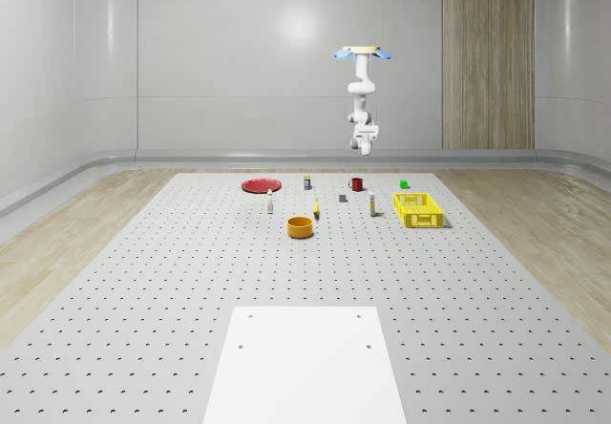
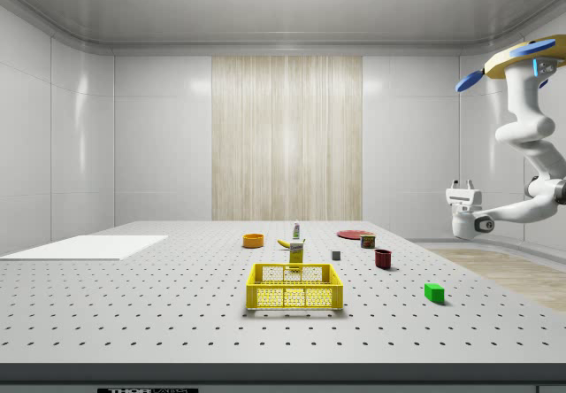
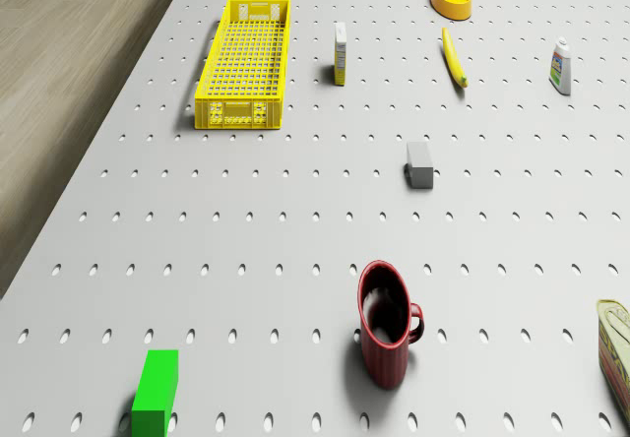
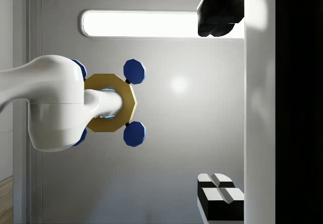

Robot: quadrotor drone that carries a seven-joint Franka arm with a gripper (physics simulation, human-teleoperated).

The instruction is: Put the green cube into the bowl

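- I see the green cube (image 3: 156,393) as a bright, plain green block, longer than it is wide in the drone view, lying flat on the perforated table (image 1: 143,290). It sits near the table's far edge, behind the yellow crate (image 1: 421,209) in the whole-scene view, and well apart from the bowl (image 1: 301,226).
- The bowl is orange-yellow, round and upright, standing near the middle of the table close to a banana (image 3: 453,57).
- My drone (image 1: 363,53) hovers high above the far edge of the table, roughly over the red mug (image 3: 386,324). The arm (image 2: 531,136) hangs below it, folded.
- The gripper (image 2: 462,187) is held high in the air with its fingers pointing upward. They stand well apart in the wrist view, and nothing is between them.
- My count: one green cube, one bowl, one yellow crate, one red mug, one red plate (image 1: 260,185), one banana, one small grey block (image 3: 420,163), one white bottle (image 3: 561,67), one narrow yellow-and-white carton (image 3: 340,53), and one can (image 1: 307,182).
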